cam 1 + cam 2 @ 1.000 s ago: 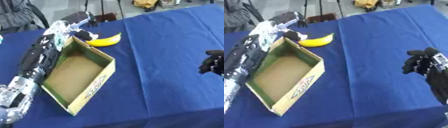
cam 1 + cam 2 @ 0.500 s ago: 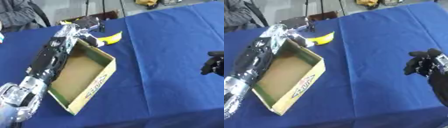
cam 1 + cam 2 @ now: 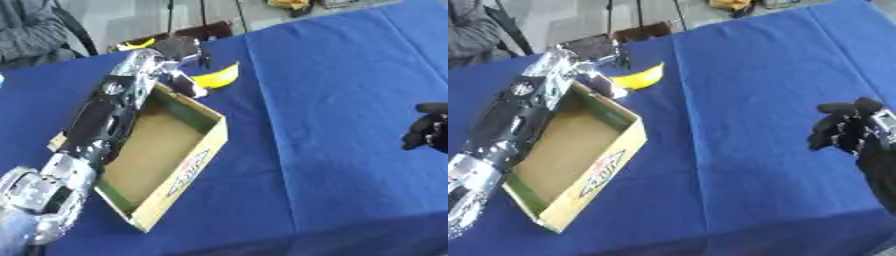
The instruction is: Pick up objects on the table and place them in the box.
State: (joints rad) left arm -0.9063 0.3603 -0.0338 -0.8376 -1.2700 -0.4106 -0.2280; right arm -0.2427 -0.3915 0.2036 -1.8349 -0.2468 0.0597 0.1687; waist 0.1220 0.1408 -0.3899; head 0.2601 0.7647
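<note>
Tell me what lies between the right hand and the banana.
Nothing but bare blue tablecloth. The right eye view shows the stretch from the right hand, low at the right edge, to the banana beyond the box's far corner with no object on it.

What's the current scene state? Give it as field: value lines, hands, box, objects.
surface: table with blue cloth
box: open cardboard box, looks empty inside
object: banana on the cloth just past the box's far corner
left hand: reached over the box's far end, at the banana; grasp unclear
right hand: idle at the right edge, fingers curled, holding nothing
</note>
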